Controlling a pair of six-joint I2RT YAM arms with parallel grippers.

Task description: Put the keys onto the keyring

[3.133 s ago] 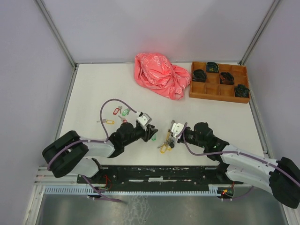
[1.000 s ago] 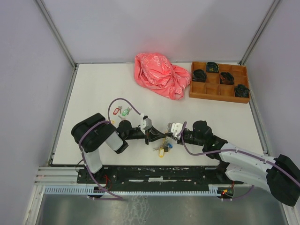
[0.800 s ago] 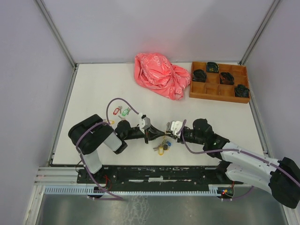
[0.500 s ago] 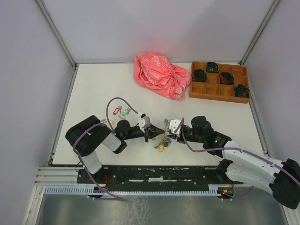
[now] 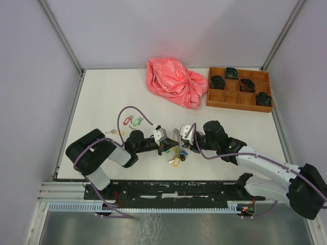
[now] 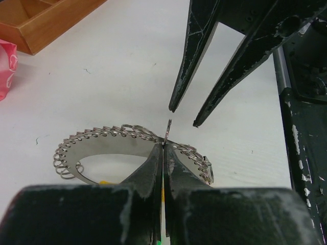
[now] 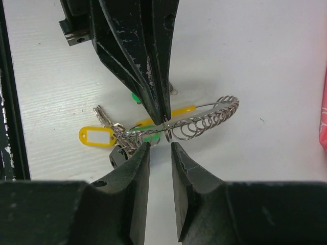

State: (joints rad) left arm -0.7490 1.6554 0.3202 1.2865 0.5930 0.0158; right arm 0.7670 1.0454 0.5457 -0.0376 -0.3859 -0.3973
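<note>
The keyring [image 7: 204, 122] is held up above the white table as a silvery loop strung with small rings [image 6: 115, 133], with a yellow band [image 7: 176, 110] along one stretch. My left gripper [image 6: 163, 146] is shut on the keyring, whose thin wire stands up at the fingertips [image 7: 162, 115]. My right gripper [image 7: 159, 146] is open, its fingertips [image 6: 173, 106] on either side of that wire without touching it. A yellow-tagged key [image 7: 97, 137] hangs on the loop among others [image 5: 178, 152]. In the top view the left gripper [image 5: 167, 147] and the right gripper [image 5: 177, 141] meet tip to tip.
Loose keys with red and green tags [image 5: 132, 121] and a yellow one [image 5: 118, 132] lie behind the left arm. A crumpled pink bag [image 5: 174, 81] sits at the back, a wooden compartment tray [image 5: 238, 105] with black bundles to its right. The black base rail [image 6: 301, 127] runs nearby.
My right gripper has opened at the left gripper's tip. The left gripper has closed and moved toward the right one.
</note>
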